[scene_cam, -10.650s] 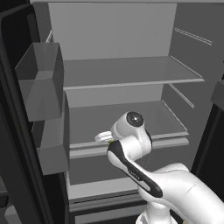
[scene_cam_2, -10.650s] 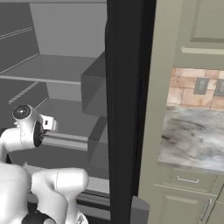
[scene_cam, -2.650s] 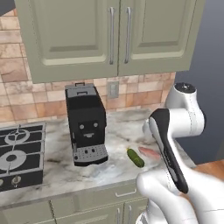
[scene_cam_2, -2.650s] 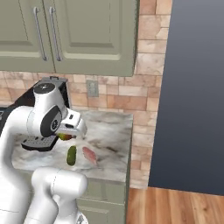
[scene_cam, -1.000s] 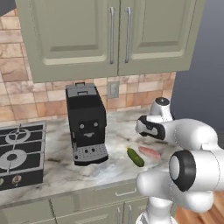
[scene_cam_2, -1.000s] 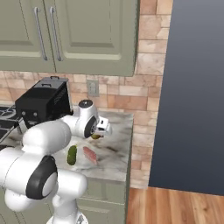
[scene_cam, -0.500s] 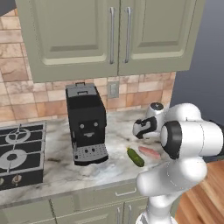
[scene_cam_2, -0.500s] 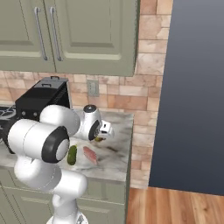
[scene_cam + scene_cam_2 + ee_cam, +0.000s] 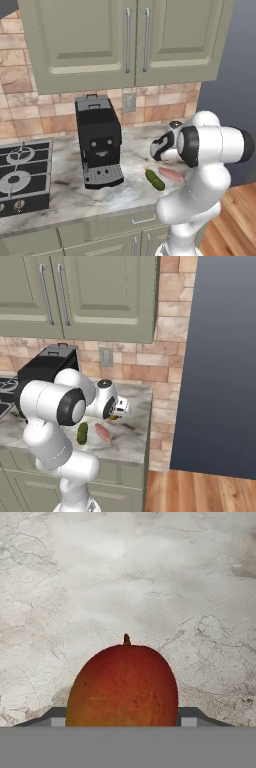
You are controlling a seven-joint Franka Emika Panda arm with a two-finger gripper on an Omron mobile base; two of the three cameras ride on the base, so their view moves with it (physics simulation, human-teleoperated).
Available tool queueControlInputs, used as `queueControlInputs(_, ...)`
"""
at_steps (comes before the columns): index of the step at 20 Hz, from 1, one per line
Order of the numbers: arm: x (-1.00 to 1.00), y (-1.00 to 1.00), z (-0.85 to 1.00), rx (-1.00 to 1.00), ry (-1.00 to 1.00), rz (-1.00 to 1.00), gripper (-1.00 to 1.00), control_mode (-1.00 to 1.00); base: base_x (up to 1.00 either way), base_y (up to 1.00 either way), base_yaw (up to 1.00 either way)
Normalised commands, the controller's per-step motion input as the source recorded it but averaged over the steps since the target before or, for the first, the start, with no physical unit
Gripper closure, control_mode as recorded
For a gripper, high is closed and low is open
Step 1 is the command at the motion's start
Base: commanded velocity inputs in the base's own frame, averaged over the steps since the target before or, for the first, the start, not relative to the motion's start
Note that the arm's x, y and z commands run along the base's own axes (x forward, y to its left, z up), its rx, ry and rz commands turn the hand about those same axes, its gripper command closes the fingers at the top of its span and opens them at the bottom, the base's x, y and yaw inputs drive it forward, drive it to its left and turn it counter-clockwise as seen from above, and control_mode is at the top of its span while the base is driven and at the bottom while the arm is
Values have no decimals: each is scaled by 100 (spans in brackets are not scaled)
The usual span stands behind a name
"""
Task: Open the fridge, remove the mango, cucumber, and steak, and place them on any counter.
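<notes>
Mango (image 9: 122,684) sits right between my fingers in the hand view, red going to orange, its little stem pointing away from me, with the marbled worktop (image 9: 150,572) spread out beyond it. My hand (image 9: 116,408) is clamped on the mango, jaws standing wide around its sides (whether the fruit is resting on the stone or held just above it I cannot tell). In the right base view a sliver of the fruit peeks out beneath my hand, which hangs low over the worktop near the brick wall (image 9: 150,363).

On the worktop just in front of my hand lie the cucumber (image 9: 154,179) and the steak (image 9: 170,174), side by side and close together, the cucumber angled toward the front edge, the steak on the side nearer the worktop's end. From the left base view my hand (image 9: 156,150) is plainly visible beside my own wrist.

Further along the worktop stands a black coffee machine (image 9: 98,141), and past it a gas hob (image 9: 22,175). Sage green cabinets (image 9: 125,40) hang above.
</notes>
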Motion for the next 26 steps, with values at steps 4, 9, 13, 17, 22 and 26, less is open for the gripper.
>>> queueControlInputs(4, 8, 0, -9, 0, 0, 0, -100, -100, 0, 0, 0)
queueControlInputs(9, -1, 0, 12, 0, -8, 1, -100, -100, 0, 0, 0)
queueControlInputs(13, -1, 6, 23, -1, -4, 1, -100, -100, 0, 0, 0)
queueControlInputs(17, -4, 0, 50, 0, -5, 0, -100, -100, 0, 0, 0)
queueControlInputs(22, -41, 0, 98, 0, -11, 0, -100, -100, 0, 0, 0)
queueControlInputs(26, -65, 0, 100, 0, -5, 0, -100, -100, 0, 0, 0)
